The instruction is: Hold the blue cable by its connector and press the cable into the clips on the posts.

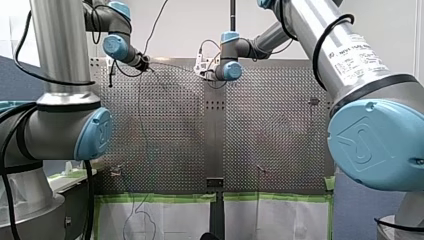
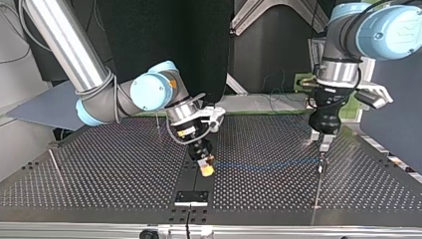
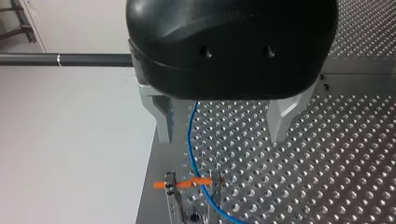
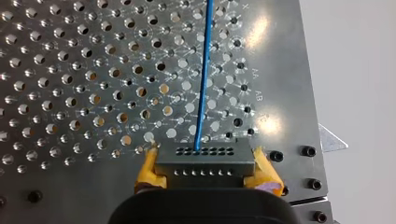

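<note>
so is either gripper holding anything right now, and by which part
My right gripper holds the blue cable by its grey connector, yellow pads on either end. My left gripper is open, holding nothing.

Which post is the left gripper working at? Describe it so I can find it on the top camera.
In the top view, find my left arm entering at the right and follow it down to its black gripper. The post stands directly below it. It alone meets the blue cable, and the left wrist view shows an orange clip on it.
</note>
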`<state>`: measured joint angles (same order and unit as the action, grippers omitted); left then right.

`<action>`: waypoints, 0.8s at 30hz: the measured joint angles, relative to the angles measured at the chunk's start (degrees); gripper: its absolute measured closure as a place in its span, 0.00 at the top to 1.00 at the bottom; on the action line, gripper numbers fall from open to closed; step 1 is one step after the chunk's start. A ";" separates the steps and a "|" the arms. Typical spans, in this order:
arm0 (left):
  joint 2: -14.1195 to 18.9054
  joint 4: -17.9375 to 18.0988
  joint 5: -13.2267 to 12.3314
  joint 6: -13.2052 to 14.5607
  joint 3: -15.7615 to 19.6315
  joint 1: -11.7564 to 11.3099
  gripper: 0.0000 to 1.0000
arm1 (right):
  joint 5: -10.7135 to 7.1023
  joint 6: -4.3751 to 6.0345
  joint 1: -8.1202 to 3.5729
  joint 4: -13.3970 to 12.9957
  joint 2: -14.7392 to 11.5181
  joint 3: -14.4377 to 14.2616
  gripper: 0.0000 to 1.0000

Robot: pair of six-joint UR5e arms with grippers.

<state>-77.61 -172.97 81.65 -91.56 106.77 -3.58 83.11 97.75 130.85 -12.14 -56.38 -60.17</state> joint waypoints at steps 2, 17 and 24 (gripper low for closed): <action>-0.11 0.20 0.00 -0.12 -0.06 0.42 1.00 | 0.00 0.00 0.00 0.00 0.04 0.00 0.00; -2.71 3.81 2.51 -3.05 -3.53 3.51 1.00 | 0.09 -0.08 0.00 -0.06 1.05 0.00 0.00; -5.09 3.45 5.93 -2.77 -6.13 5.10 1.00 | 0.13 -0.04 -0.08 -0.09 1.10 0.00 0.00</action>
<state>-82.70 -169.52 87.58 -94.33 100.65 1.52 83.24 97.71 130.77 -12.22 -55.28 -60.17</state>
